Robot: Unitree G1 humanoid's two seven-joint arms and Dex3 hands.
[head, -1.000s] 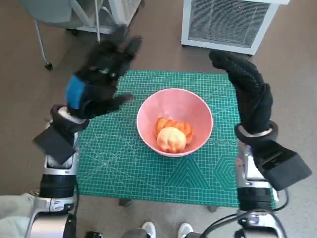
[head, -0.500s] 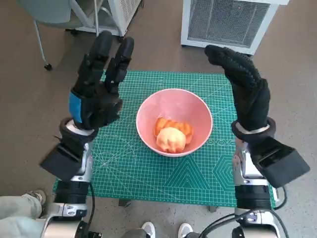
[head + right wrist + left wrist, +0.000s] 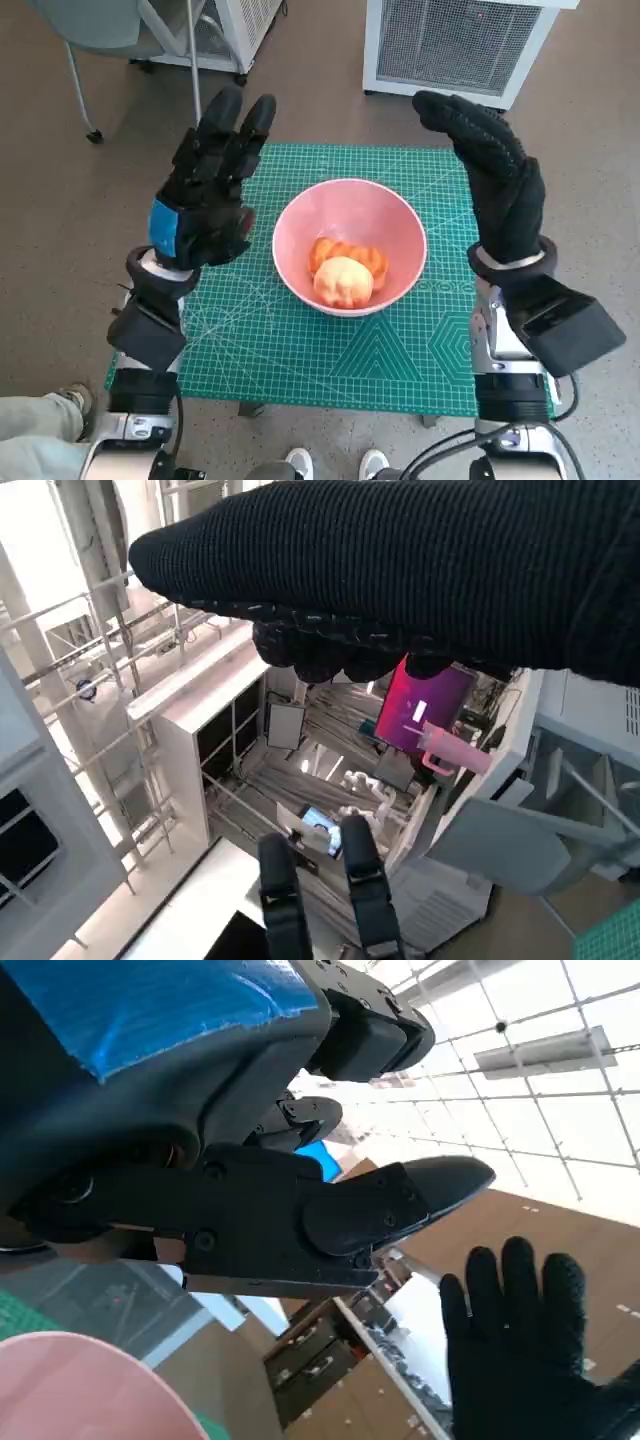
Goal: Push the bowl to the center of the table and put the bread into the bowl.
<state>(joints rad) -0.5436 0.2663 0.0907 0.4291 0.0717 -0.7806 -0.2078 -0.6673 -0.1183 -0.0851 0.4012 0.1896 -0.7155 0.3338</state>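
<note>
Black-gloved right hand (image 3: pixel 497 180) raised beside bowl, fingers spread, holding nothing; blue-taped left hand (image 3: pixel 205 195) likewise up on opp. side, fingers apart, empty. Both apart from rim, flanking it, prob. cleared off since nothing left to grasp. Pink bowl (image 3: pixel 349 210) sits approx. mid green mat (image 3: pixel 330 350) on table. Inside: bread (image 3: pixel 343 281) w/ orange-brown piece (image 3: pixel 345 253) touching behind. Task looks done.
</note>
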